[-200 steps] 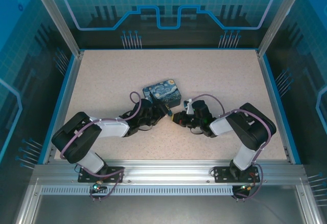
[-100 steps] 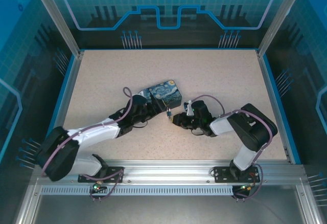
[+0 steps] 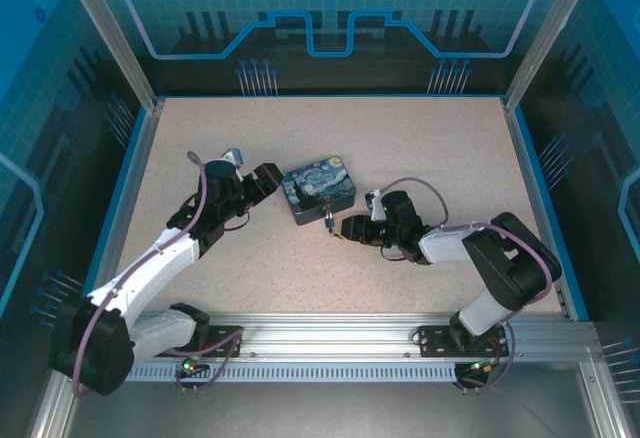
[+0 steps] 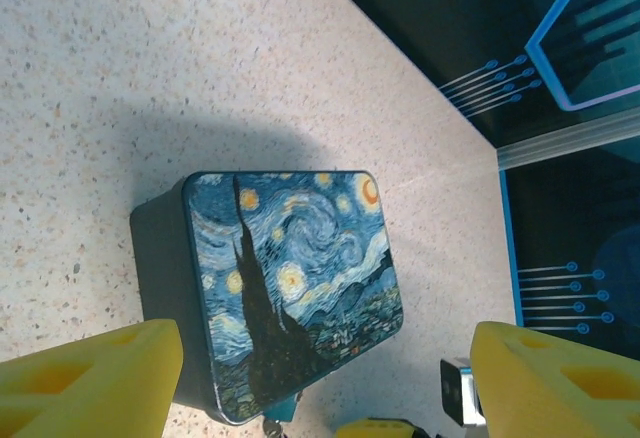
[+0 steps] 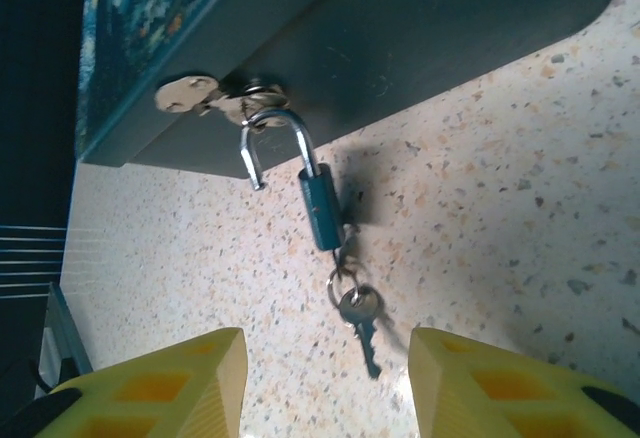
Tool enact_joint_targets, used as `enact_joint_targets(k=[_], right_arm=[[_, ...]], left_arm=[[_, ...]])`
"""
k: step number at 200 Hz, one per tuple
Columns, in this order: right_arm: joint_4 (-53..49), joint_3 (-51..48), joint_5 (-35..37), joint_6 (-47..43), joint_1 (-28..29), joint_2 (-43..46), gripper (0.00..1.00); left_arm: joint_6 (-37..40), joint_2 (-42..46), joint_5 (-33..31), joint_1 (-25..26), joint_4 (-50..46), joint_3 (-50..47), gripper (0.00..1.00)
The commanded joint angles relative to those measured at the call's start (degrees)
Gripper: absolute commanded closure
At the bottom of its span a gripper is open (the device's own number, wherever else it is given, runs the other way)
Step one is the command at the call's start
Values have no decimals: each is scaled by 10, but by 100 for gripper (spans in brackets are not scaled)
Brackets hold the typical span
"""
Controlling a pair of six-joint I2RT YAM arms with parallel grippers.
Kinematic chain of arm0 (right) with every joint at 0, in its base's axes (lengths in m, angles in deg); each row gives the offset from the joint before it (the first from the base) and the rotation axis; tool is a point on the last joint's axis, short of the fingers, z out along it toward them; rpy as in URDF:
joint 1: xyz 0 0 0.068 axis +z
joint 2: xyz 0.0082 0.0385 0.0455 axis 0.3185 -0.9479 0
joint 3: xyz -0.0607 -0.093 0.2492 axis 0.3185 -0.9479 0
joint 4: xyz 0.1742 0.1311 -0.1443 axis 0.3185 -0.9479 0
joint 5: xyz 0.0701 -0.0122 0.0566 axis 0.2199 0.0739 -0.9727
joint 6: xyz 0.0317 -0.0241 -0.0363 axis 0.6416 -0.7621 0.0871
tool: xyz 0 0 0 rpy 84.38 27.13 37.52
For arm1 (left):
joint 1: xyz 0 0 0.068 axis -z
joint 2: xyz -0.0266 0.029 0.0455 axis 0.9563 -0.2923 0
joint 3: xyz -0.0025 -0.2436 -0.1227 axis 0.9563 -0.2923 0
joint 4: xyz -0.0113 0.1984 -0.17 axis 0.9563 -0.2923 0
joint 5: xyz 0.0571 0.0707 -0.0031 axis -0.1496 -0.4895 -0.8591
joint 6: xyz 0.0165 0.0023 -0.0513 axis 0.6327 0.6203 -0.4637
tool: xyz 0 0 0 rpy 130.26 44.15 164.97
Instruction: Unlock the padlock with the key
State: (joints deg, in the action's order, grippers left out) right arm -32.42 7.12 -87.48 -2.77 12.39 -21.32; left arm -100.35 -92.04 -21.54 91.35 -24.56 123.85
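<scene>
Right wrist view: the padlock, a small blue body on a thin silvery shackle, hangs from the hasp on the dark side of a tin and rests on the speckled table. One leg of the shackle stands clear of the body, so the lock looks sprung. The key lies just below the body on a small ring; whether another key sits in the keyhole is too small to tell.

The right gripper hovers near the key, yellow fingers about half open and empty. The left gripper, open wider and also empty, stands well apart on the tin's other side.

Unlocking appears done or nearly so. What may remain is slipping the shackle from the hasp, which calls for a fine pinch on a tiny body. No brand or lettering is legible; the lid bears a swirling starry-night painting.
</scene>
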Motion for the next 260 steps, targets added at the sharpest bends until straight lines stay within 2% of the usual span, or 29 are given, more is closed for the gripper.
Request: enact_joint_targets(k=[1, 57, 96, 149, 260], right_arm=[[44, 21, -5, 16, -2, -36, 54], [107, 36, -19, 58, 9, -104, 56], [103, 53, -24, 74, 15, -125, 59], [90, 60, -31, 97, 21, -148, 64], [85, 72, -38, 102, 22, -167, 74]], left_arm=[[-5, -36, 70, -22, 33, -7, 22], [-9, -133, 134, -45, 97, 14, 21], [-11, -191, 193, -41, 122, 51, 27], [-9, -198, 183, -30, 123, 69, 29], [-14, -302, 202, 36, 145, 149, 31]])
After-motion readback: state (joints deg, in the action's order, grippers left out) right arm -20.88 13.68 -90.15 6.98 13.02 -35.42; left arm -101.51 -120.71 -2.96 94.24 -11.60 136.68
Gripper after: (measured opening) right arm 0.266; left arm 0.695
